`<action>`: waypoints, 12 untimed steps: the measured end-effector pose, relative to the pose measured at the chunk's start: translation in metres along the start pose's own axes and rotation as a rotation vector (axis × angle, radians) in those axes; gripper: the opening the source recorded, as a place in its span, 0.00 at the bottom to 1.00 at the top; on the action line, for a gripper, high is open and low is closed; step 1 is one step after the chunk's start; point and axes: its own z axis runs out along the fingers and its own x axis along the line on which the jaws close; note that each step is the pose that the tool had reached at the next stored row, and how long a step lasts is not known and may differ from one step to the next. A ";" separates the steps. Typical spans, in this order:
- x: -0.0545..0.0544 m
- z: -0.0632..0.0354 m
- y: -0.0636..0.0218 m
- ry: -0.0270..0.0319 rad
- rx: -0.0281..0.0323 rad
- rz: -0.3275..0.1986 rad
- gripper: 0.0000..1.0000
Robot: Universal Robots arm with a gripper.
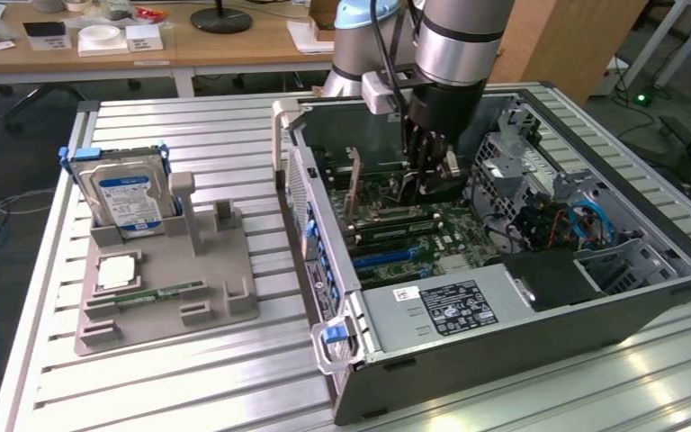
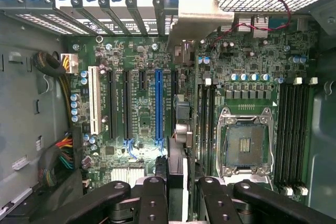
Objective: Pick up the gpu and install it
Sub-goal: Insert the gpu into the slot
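The gpu [image 2: 182, 106], a thin card with silvery bracket, stood edge-on, clamped in the gripper [image 2: 177, 182] over the motherboard [image 2: 139, 103].

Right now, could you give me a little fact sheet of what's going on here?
gripper: inside the open computer case, above the motherboard
holding: the gpu, edge-on between its fingers
gpu place: alongside the blue slot; seated or not, cannot tell
grey rack on table: hard drive upright, memory stick standing on its long edge
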 end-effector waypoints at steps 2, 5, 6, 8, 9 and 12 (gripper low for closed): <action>0.000 0.0006 -0.0001 0.0001 0.0000 0.000 0.27; 0.000 0.0006 -0.0001 0.0001 0.0000 0.000 0.27; 0.000 0.0006 -0.0001 0.0001 0.0000 0.000 0.27; 0.000 0.0007 -0.0001 0.0000 0.0000 0.000 0.27; 0.000 0.0006 -0.0001 0.0001 0.0000 0.000 0.27; 0.000 0.0006 -0.0001 0.0000 0.0000 0.000 0.27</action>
